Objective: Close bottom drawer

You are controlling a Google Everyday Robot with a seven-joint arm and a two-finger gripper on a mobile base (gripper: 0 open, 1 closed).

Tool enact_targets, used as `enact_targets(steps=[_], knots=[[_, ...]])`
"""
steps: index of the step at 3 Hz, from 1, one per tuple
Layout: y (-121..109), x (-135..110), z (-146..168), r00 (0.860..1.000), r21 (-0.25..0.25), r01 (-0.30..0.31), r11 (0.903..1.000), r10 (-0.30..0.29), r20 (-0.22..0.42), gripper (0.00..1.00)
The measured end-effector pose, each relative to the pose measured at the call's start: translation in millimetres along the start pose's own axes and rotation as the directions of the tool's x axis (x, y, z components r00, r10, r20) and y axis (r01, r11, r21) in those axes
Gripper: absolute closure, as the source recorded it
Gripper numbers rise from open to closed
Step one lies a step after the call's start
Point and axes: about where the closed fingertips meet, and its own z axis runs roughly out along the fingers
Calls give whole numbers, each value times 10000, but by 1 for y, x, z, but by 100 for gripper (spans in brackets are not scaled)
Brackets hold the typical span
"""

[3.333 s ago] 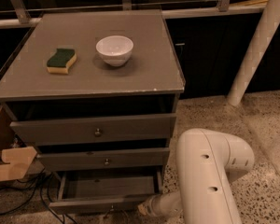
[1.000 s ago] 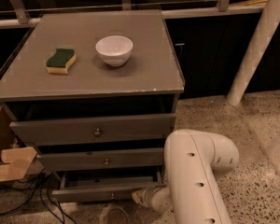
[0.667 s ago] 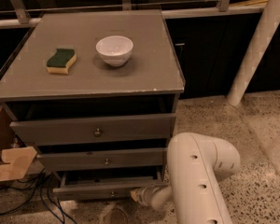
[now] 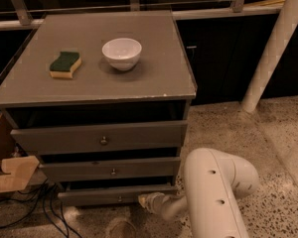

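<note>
The grey cabinet (image 4: 94, 78) has three drawers. The bottom drawer (image 4: 89, 196) is the lowest slim front with a tiny knob (image 4: 120, 199). It sits nearly flush with the fronts above, with only a narrow dark gap over it. My gripper (image 4: 147, 201) is at floor level, against the right end of the bottom drawer front. The thick white arm (image 4: 213, 192) rises from it at the lower right and hides the cabinet's bottom right corner.
A green and yellow sponge (image 4: 64, 64) and a white bowl (image 4: 121, 52) sit on the cabinet top. A cardboard box (image 4: 7, 175) and black cables (image 4: 35, 209) lie at the left. A white pole (image 4: 273, 48) stands at the right on speckled floor.
The bottom drawer was pulled well out with its inside showing; now it is pushed in almost flush. My gripper and arm moved in toward the cabinet with it.
</note>
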Motion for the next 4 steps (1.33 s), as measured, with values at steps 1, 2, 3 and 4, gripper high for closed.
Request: enact_targets(steps=[1,2,3,4], knots=[[-4,-8,8,9995,-49,92,9999,-91,317,100],[-5,-16,15,9983,-93,207,9997,-202,543,100],[-4,-26,21,9964,-120,401,9991,-391,753,100],[-3,-26,21,9964,-120,401,9991,-391,752,100]])
